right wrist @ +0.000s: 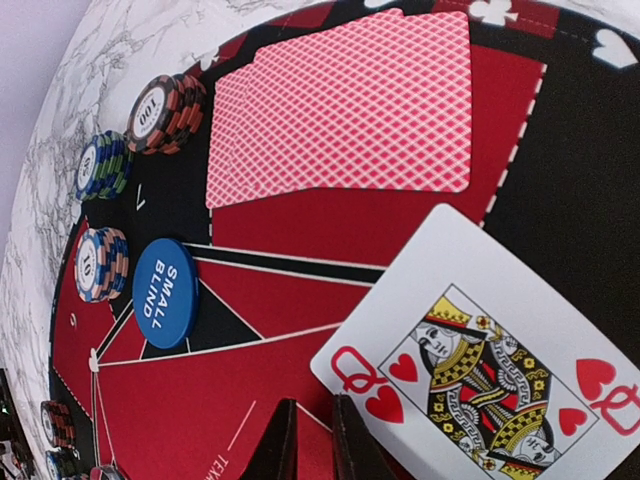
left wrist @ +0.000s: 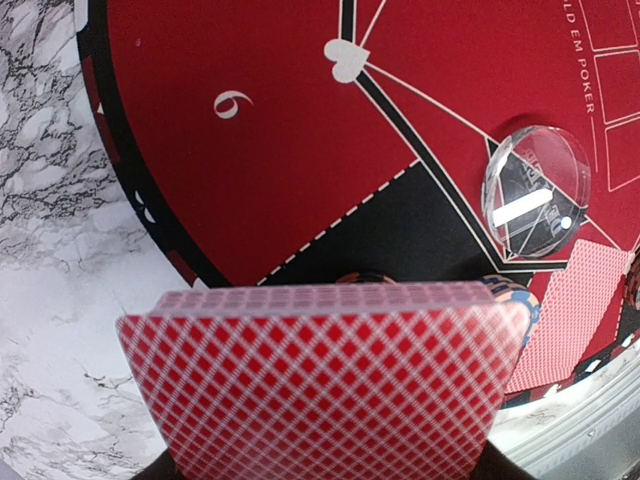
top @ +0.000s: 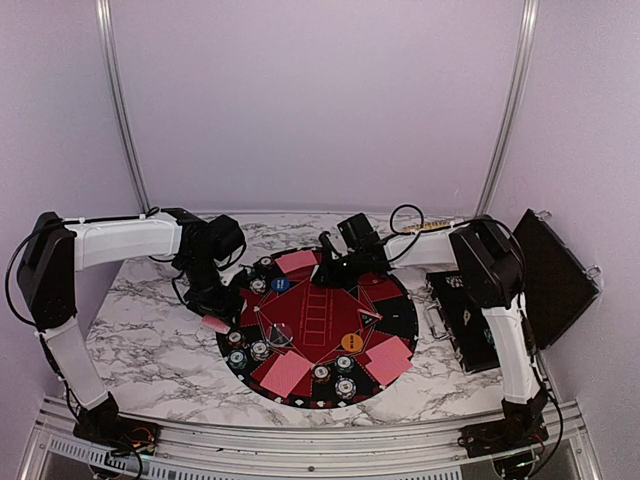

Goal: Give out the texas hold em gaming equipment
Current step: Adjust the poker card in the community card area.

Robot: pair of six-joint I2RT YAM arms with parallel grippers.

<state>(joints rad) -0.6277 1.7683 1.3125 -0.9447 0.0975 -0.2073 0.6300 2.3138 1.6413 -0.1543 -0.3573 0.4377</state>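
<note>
My left gripper (top: pixel 215 303) hangs over the mat's left edge, shut on a deck of red-backed playing cards (left wrist: pixel 320 390) that hides its fingers. My right gripper (right wrist: pixel 312 405) is low over the far part of the round mat (top: pixel 310 310). Its jaws stand a narrow slit apart, with only mat showing between them. A face-up queen of hearts (right wrist: pixel 490 350) lies against the right fingertip (right wrist: pixel 348 420). Face-down cards (right wrist: pixel 350 110), chip stacks (right wrist: pixel 165 112) (right wrist: pixel 100 262) and a blue small-blind button (right wrist: pixel 165 293) lie beyond. The clear button (left wrist: pixel 535 190) sits on the mat.
More card pairs (top: pixel 285 373) (top: pixel 388 358), chip stacks (top: pixel 345 365) and an orange button (top: pixel 351 342) ring the mat's near side. An open black case (top: pixel 465 320) stands at the right, lid (top: pixel 555 275) raised. Bare marble table (top: pixel 150 350) lies left of the mat.
</note>
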